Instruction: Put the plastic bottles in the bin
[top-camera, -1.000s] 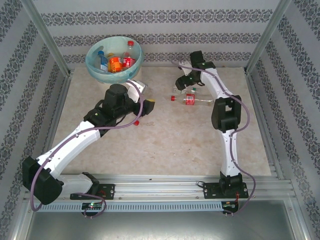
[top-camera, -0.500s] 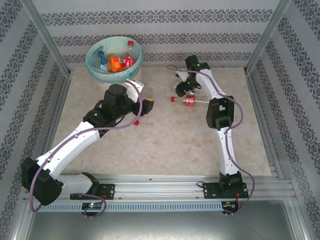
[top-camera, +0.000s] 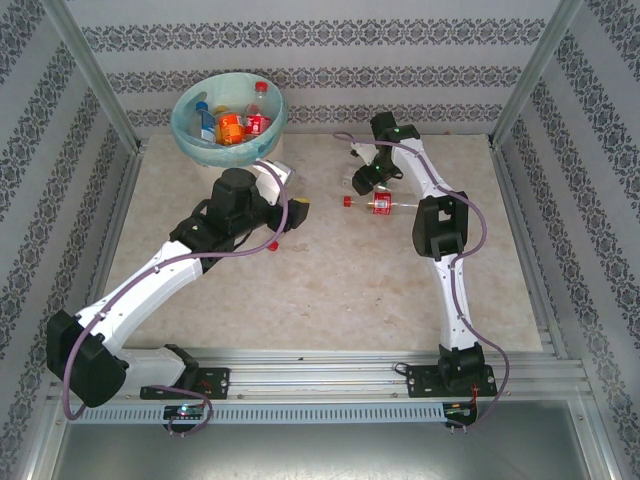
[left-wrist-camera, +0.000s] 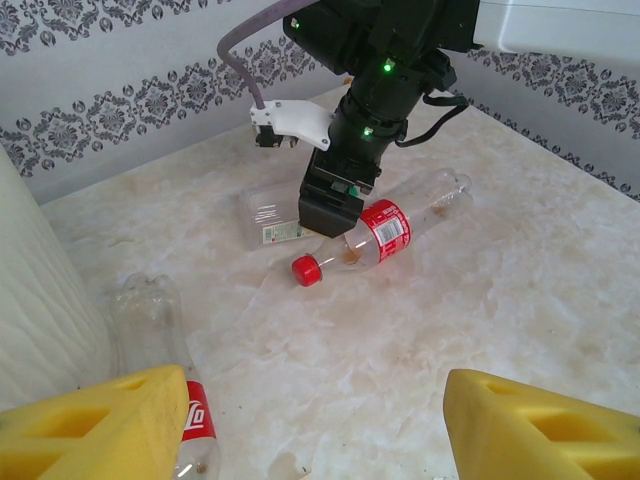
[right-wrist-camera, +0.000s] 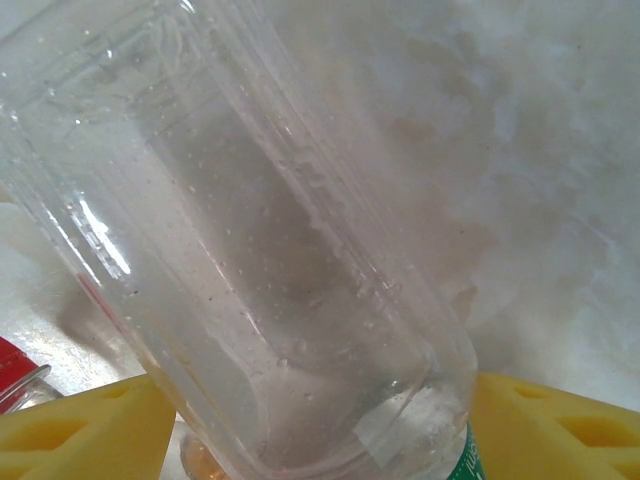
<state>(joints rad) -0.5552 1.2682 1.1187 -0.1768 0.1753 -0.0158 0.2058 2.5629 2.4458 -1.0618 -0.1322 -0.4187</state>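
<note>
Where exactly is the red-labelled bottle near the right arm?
In the top view the red-labelled bottle lies on the table right of centre, just nearside of the right gripper, cap pointing left.

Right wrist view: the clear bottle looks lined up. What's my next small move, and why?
Probably close the right gripper on the clear bottle. Its fingers stand wide apart on either side, and the bottle fills the gap between them, so a squeeze should catch it. Lifting before closing would likely leave it behind.
</note>
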